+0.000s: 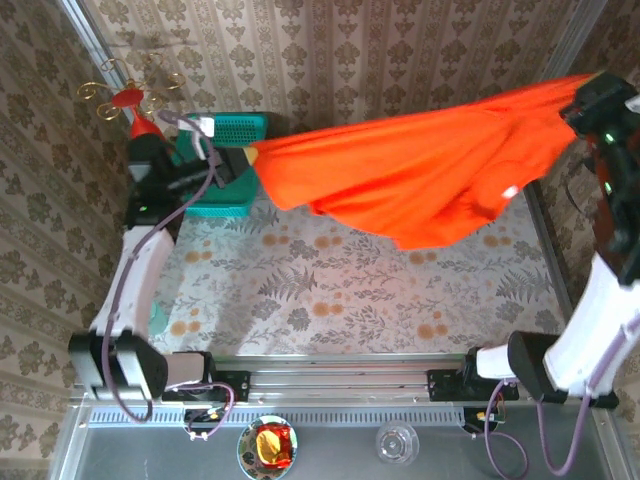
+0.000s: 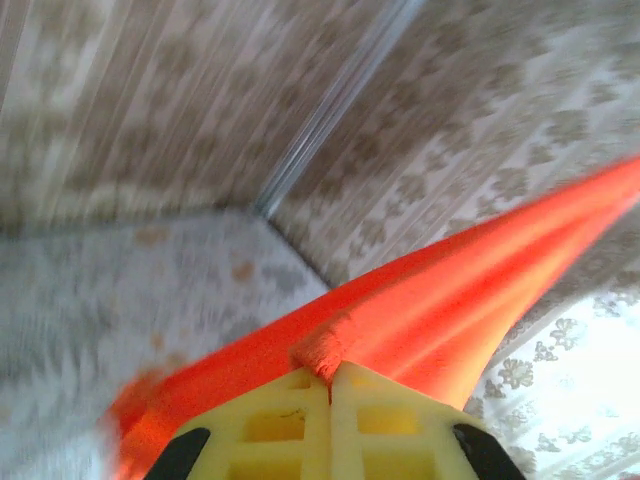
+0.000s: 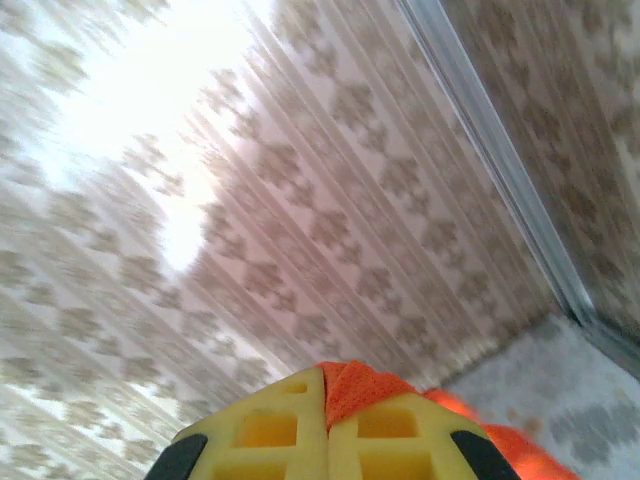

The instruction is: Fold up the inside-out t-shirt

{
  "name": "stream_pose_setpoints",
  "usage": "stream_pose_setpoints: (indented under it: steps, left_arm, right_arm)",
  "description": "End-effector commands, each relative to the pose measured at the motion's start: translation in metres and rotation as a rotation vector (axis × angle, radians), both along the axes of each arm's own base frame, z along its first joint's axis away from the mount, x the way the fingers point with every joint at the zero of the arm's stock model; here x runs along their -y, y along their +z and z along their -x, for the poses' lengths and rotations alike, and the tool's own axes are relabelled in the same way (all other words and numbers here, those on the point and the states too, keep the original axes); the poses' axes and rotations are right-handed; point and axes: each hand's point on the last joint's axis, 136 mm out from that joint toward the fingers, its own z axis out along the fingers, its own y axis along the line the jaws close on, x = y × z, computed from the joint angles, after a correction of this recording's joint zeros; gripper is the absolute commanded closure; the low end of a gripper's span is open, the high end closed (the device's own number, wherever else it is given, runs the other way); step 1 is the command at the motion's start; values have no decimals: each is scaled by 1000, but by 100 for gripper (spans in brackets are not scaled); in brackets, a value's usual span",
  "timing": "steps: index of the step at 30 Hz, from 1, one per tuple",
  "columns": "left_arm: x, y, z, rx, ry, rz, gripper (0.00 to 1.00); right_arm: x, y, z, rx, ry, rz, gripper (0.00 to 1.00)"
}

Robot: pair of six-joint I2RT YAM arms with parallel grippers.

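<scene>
Grip: bright orange-red soft-fabric t-shirt (image 1: 420, 170) is pinched by left gripper (image 1: 247, 158) and right gripper (image 1: 583, 98) | Place: stretched between both, held aloft | Progress: no fold made; flattening, folding judged outstanding.

The surface (image 1: 330, 300) is covered with a pale cloth printed with grey leaves and orange flowers, and the cloth lies flat. A teal basket (image 1: 240, 128) with a perforated wall stands on it in the far left corner, partly hidden. Well apart from the basket, a metal rail (image 1: 340, 380) runs along the surface's near edge.
</scene>
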Motion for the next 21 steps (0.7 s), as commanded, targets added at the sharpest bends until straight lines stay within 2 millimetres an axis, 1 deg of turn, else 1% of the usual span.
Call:
stream_pose_setpoints:
  steps: [1,2,3,4,5,6,8,10,13,16,19,21]
  left_arm:
    - [-18,70,17,174,51,16,100]
    - [-24,96,26,240,71,11,100]
    - [-28,113,34,293,92,-3,100]
    - [-29,119,41,321,104,-19,100]
    - [-29,117,43,323,118,-36,100]
    - [-29,111,44,309,126,-47,100]
    - [-29,94,41,267,118,-54,100]
    - [-30,88,42,243,109,-49,100]
    - [-37,97,53,272,133,-52,100]
    - [-45,109,66,307,168,-58,100]
    - [-48,120,83,340,180,-57,100]
    - [-48,127,97,359,178,-55,100]
  right_arm:
    - [7,-29,1,-73,-36,-9,100]
    - [5,-43,-9,-91,-15,-34,100]
    - [4,-52,-14,-102,-9,-51,100]
    - [4,-58,-17,-115,-6,-56,100]
    - [5,-61,-17,-123,-8,-58,100]
    - [6,-61,-16,-126,-14,-54,100]
    - [7,-57,-11,-115,-27,-43,100]
    - [6,-52,-7,-104,-28,-37,100]
    - [3,-49,1,-89,-19,-36,100]
    - [1,-46,15,-68,-18,-33,100]
    - [-5,-38,37,-15,-9,-11,100]
    - [-6,-29,58,30,-28,-3,100]
